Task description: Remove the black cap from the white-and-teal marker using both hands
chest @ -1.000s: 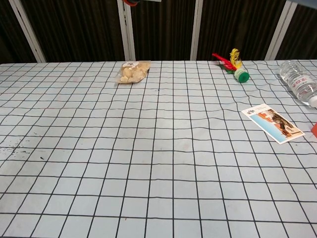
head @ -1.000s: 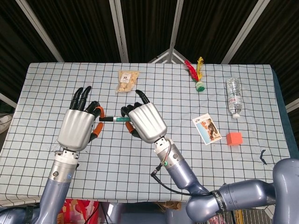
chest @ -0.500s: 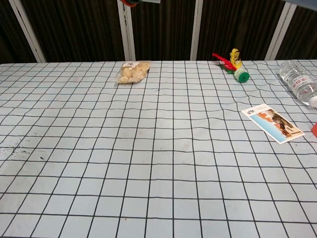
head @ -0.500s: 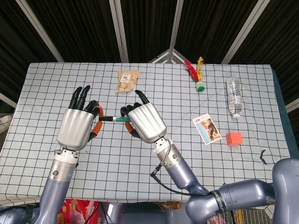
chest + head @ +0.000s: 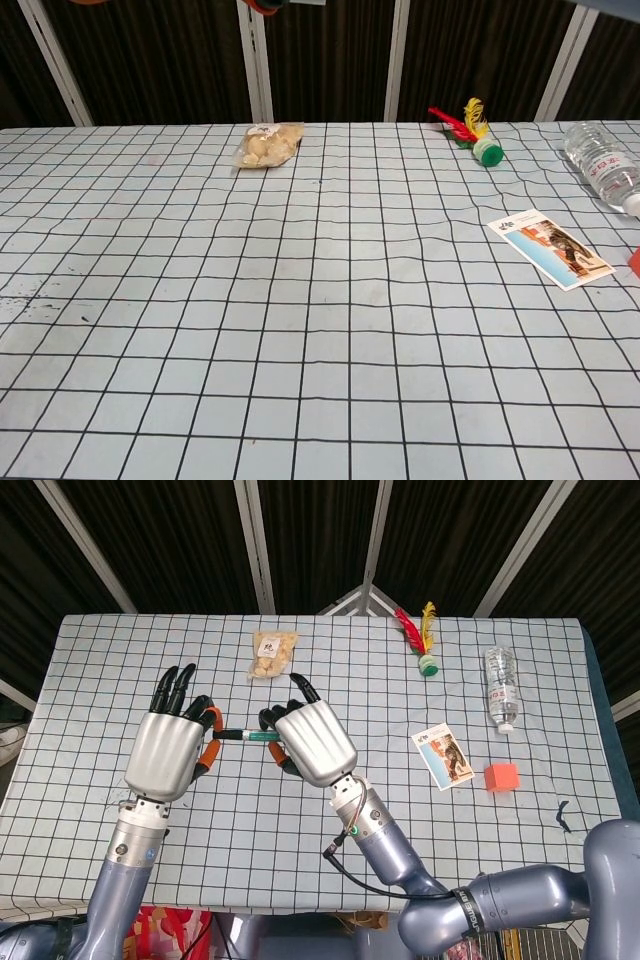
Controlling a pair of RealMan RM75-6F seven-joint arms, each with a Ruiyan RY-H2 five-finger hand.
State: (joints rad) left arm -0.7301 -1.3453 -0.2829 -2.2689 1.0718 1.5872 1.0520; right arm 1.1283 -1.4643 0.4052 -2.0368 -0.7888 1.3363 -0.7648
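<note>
Head view: both hands are hovering over the checked tablecloth [image 5: 330,810], raised with their backs to the camera. The left hand [image 5: 168,752] is pinching the black cap [image 5: 228,735] end of the white-and-teal marker [image 5: 262,736] between its thumb and an orange-padded finger, the other fingers pointing up and spread. The right hand [image 5: 313,740] is gripping the teal barrel end, fingers curling around it, one finger sticking up. The marker is lying level in the air between the two hands, left of table centre; the cap is looking seated on the barrel, no gap showing. Behind the hands a snack bag [image 5: 272,652] is lying near the far edge. To the right a feathered shuttlecock [image 5: 421,640] is sitting near the far edge, a clear water bottle [image 5: 500,686] is lying on its side, and a picture card [image 5: 442,756] is resting just beside an orange block [image 5: 501,777]. Chest view: only orange fingertips are showing at the top edge; the snack bag [image 5: 268,144], shuttlecock [image 5: 468,131], bottle [image 5: 603,165] and card [image 5: 550,249] are showing on the cloth [image 5: 300,330].
</note>
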